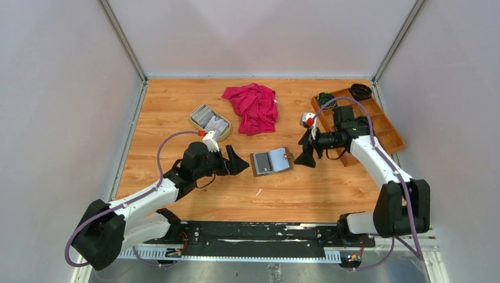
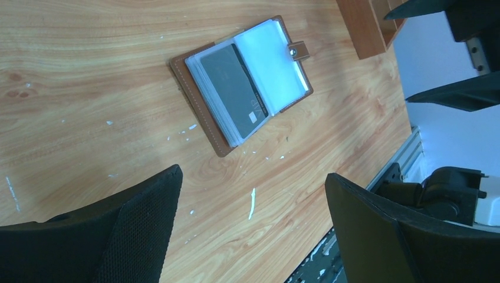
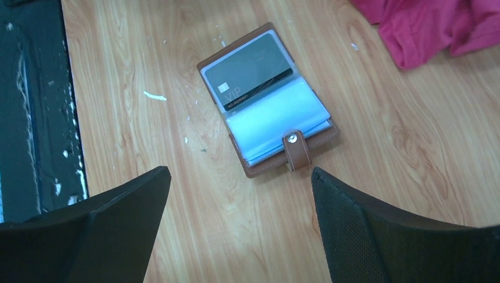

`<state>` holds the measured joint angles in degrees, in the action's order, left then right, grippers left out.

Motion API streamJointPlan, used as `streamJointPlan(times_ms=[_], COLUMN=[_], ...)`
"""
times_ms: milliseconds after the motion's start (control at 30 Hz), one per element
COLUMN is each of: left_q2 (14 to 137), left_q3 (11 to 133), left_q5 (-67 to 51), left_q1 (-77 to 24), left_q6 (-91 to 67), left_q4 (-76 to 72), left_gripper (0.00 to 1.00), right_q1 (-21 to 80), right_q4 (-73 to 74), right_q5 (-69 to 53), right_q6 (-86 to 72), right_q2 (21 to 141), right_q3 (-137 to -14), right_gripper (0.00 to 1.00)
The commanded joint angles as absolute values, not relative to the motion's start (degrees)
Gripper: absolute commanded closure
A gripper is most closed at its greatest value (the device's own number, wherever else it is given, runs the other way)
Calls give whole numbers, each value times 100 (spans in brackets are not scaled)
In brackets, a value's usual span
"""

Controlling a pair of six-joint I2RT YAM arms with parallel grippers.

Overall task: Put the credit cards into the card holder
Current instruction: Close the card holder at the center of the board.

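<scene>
Everything hinges on the card holder [image 1: 271, 161], which lies open and flat on the table between my two grippers. My left gripper [image 1: 238, 163] hangs just to its left and my right gripper [image 1: 306, 157] just to its right, both pointing inward at it. Both have their jaws spread wide and nothing in them. The wrist views show bare wood and the open holder between my fingertips.

The holder's spine runs roughly front to back from where I stand, so its two leaves open left and right. One dark card [image 3: 250, 79] already sits in the clear sleeve on the leaf nearer my left gripper. The snap tab [image 3: 296, 150] sticks out toward my right gripper.

The rest of the credit cards [image 1: 216, 124] lie well beyond and to the left of the holder, in a beige oval dish [image 1: 193, 119]. The dish's long axis slants from far-left down toward the holder. That puts the loose cards on my left gripper's side: it sits between holder and dish, while my right gripper would have to cross over the holder to reach them.

So I judge the next fetch belongs to my left arm, swinging away from the holder toward the dish. My fingers should line up across the slanted stack, and my right gripper should wait beside the tab to steady the holder.
</scene>
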<state>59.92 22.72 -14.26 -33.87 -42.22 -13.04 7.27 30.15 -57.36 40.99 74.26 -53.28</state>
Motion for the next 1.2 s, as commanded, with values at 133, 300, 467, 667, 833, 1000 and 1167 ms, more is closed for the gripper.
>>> streamJointPlan(times_ms=[133, 300, 467, 667, 833, 1000, 1167], left_q2=[5695, 5359, 5035, 4780, 4647, 4588, 4587], left_q3=[2089, 1886, 1697, 1586, 1451, 1381, 1348], left_q5=[-1477, -1457, -1460, -1477, -1441, -1435, -1455], left_q1=[-3362, -3358, -3360, -3357, -3363, -3360, -3358], left_q6=[-4207, -4258, -4289, -4306, -4319, -4333, -4309], left_q4=[-1521, -1512, -1512, -1515, -1513, -1512, -1513], left_gripper=[5, 5, 5, 5, 5, 5, 5], right_q1=[1060, 1202, 1222, 1272, 1564, 1759, 1783], right_q4=[4628, 4956, 5323, 5405, 5529, 5513, 5397], right_q5=[-6101, -5640, -5058, -4950, -4873, -4561, -4282], right_q6=[8575, 9311, 9244, 9116, 8939, 8537, 8284], right_q2=[8068, 8814, 9665, 10148, 10524, 10878, 11011], right_q3=[-5867, -6465, -7169, -7397, -7509, -7779, -7859], right_gripper=[4, 6, 20, 30, 41, 50, 53])
